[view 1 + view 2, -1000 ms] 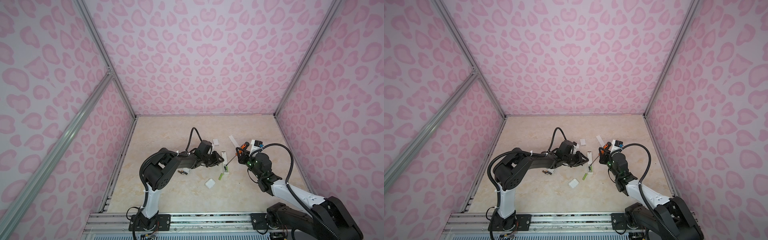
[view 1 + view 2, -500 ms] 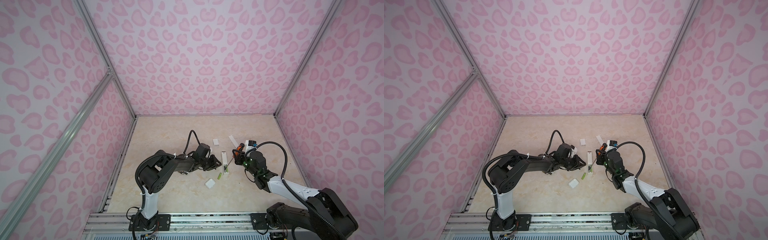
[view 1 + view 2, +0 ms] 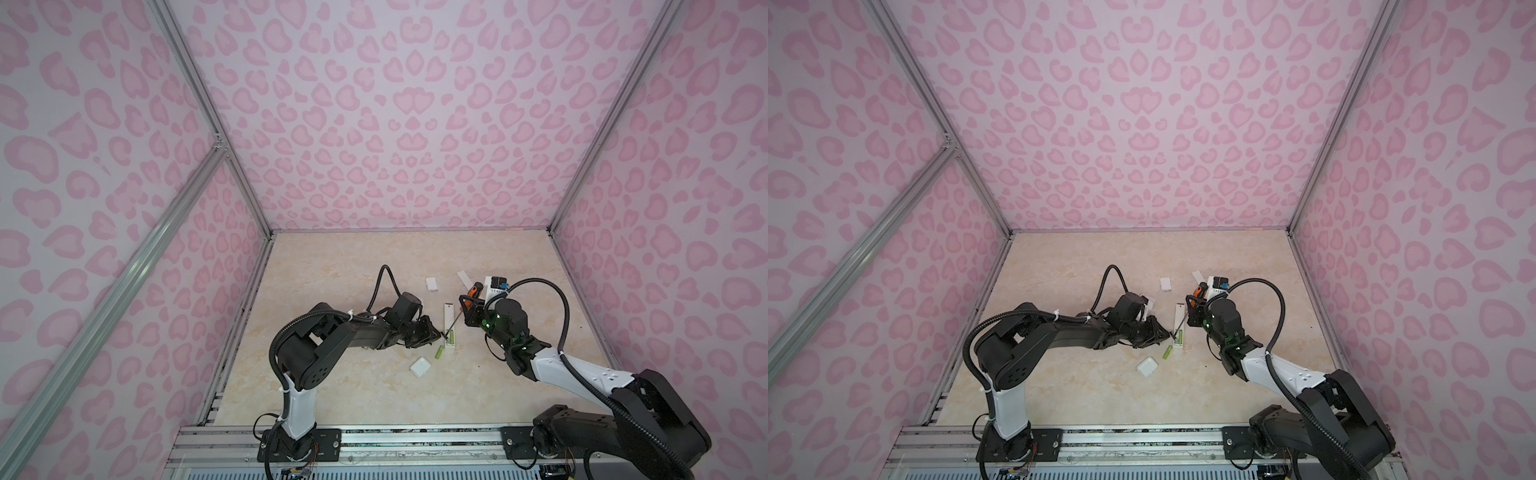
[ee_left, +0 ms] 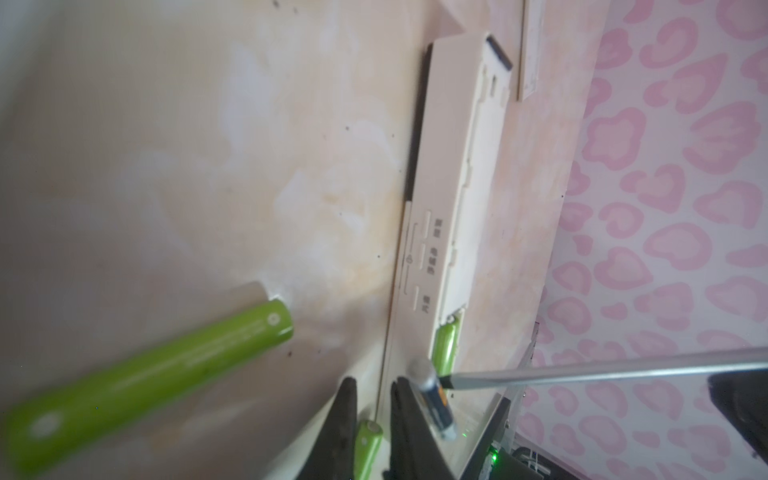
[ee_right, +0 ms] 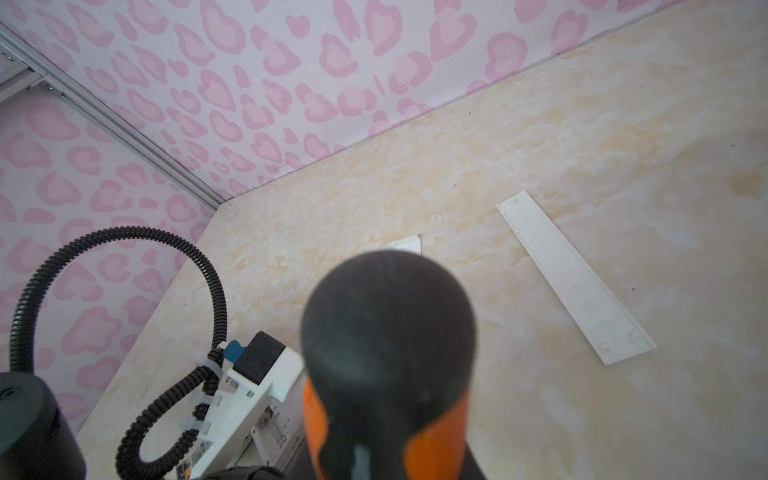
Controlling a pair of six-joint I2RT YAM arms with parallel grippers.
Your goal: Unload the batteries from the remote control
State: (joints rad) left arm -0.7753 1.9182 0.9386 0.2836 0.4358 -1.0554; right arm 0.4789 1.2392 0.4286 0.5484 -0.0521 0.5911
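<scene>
The left pincer (image 4: 373, 386) lies low over the counter (image 4: 166, 145) at the open end of the remote control (image 4: 453, 187). Its two black, tapered fingers (image 4: 347, 419) stand only a narrow gap apart. A lime-green battery (image 4: 368, 442) shows in that gap, but I cannot tell whether the fingers press on it. Just beside one finger is a dark battery (image 4: 432, 397) with an orange band and a dull metal end, and the flat tip of the screwdriver (image 4: 602, 368) touches it. The right pincer (image 3: 469, 311) is clenched on that screwdriver's handle, a rounded black-and-orange grip that fills the right wrist view. The shaft is slim, bright steel. The remote control is a long cream-white plastic bar with raised moulded marks, and a second green battery (image 4: 446, 345) sits in its compartment. A third green battery (image 4: 145, 374), smooth, glossy and blurred, lies on the counter close to the left wrist camera. The counter is beige and marbled. On it, apart from the remote, lie a long white strip (image 5: 575, 278), flat with small notches, and a white square piece (image 3: 420, 367) with rounded corners.
</scene>
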